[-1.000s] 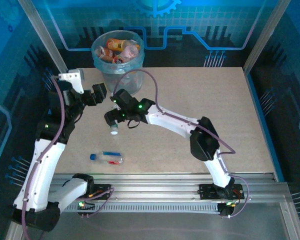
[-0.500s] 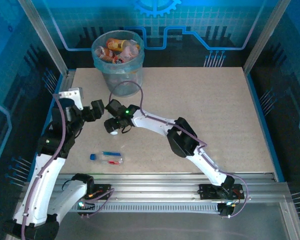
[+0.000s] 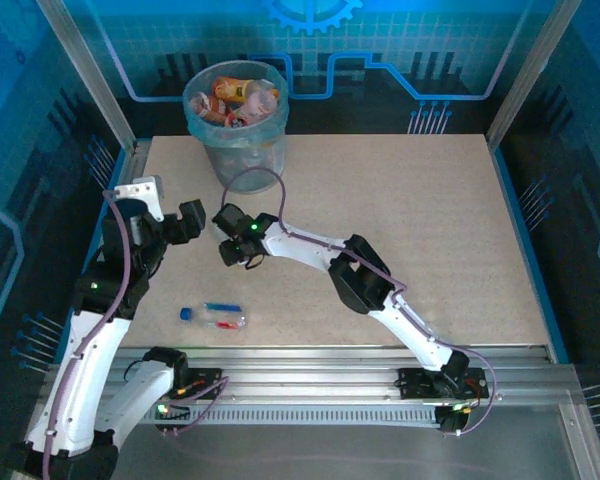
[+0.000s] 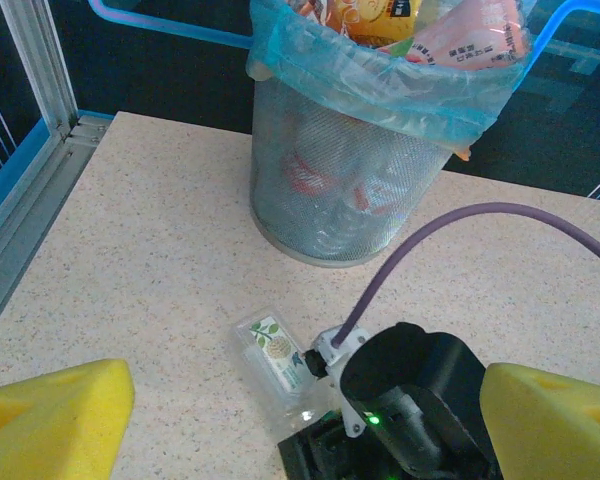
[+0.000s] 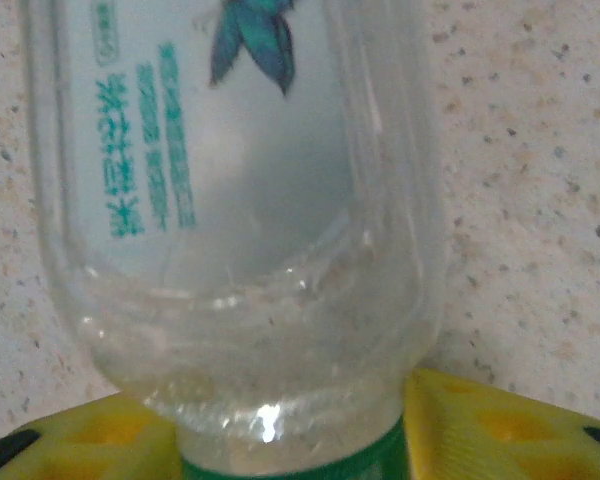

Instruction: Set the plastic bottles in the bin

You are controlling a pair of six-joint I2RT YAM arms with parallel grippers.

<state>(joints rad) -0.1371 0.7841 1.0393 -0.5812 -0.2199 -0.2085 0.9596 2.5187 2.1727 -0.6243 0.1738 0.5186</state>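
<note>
A clear plastic bottle [image 5: 240, 200] with a white leaf-printed label and a green cap lies on the table in front of the bin [image 4: 340, 190]. My right gripper [image 5: 290, 445] is shut on its neck, a yellow pad [image 5: 480, 425] on each side. In the left wrist view the same bottle [image 4: 273, 352] pokes out from under the right wrist. My left gripper [image 4: 310, 425] hangs open just left of it, holding nothing. From above, the right gripper [image 3: 232, 245] is low on the table and the left gripper [image 3: 187, 222] is beside it. A second bottle [image 3: 216, 316] with a blue cap lies nearer the front.
The bin [image 3: 242, 150], lined with a light-blue bag, stands at the table's back left and holds several bottles [image 3: 235, 95]. A metal post and the table's left edge [image 4: 25, 230] run close by. A purple cable [image 4: 430, 235] arcs over the right wrist.
The right arm folded down and its gripper dropped onto the bottle and closed on the neck. The left arm drew back slightly toward the left, still open.
</note>
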